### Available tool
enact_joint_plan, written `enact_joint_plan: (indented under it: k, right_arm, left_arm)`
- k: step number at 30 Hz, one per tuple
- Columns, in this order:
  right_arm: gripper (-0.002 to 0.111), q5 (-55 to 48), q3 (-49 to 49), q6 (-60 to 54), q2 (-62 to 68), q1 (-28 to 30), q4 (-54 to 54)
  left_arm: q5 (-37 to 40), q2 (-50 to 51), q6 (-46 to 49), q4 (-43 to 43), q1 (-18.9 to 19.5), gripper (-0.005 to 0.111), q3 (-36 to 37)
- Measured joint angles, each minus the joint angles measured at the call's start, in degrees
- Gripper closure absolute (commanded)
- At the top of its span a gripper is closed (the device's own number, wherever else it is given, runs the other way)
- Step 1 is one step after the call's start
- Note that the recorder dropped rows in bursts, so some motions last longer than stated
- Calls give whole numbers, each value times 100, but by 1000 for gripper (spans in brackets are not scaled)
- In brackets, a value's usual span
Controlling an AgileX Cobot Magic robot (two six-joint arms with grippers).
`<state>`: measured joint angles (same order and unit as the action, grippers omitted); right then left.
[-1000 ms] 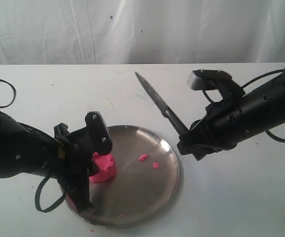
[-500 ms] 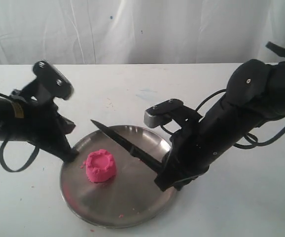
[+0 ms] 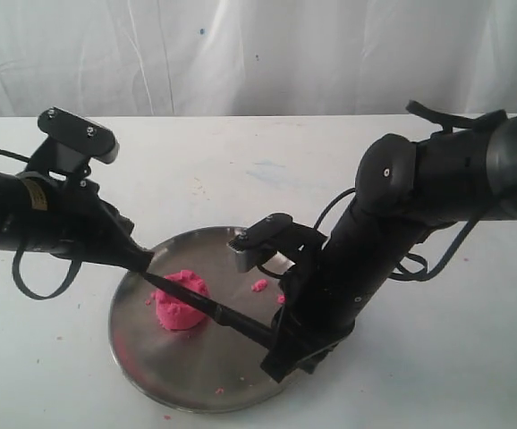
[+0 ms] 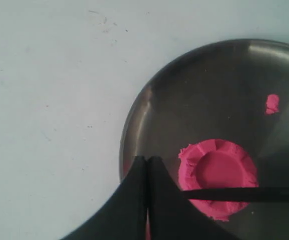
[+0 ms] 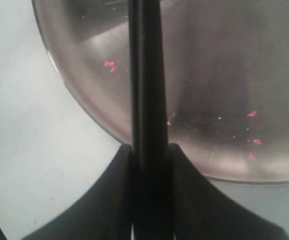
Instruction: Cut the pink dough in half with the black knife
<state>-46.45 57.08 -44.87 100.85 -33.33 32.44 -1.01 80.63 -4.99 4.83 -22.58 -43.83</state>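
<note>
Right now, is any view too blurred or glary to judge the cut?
Exterior view: sharp, black knife readable over the pink dough. Left wrist view: soft, fingers a featureless silhouette. Right wrist view: knife blurred up close, sheen on the steel plate.

blocked — black knife (image 3: 209,308) across pink dough (image 3: 176,315) | free — plate (image 3: 196,368) near side

The right claw (image 5: 150,150) grips the knife (image 5: 145,90), which extends over the plate (image 5: 219,60); pink crumbs (image 5: 110,65) dot the plate; the counter (image 5: 29,140) lies beside its rim.
</note>
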Motion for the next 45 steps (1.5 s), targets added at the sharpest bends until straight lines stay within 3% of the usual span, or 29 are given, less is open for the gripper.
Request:
enact_joint_plan:
  k: [8,45]
  right_arm:
    - [108,210,61,288,-2,0,-321]
    - [108,502,66,437,-2,-214,-663]
  left_arm:
    - [-92,437,71,49,-280,107,0]
    - [-564,892,-376,52,-291,107,0]
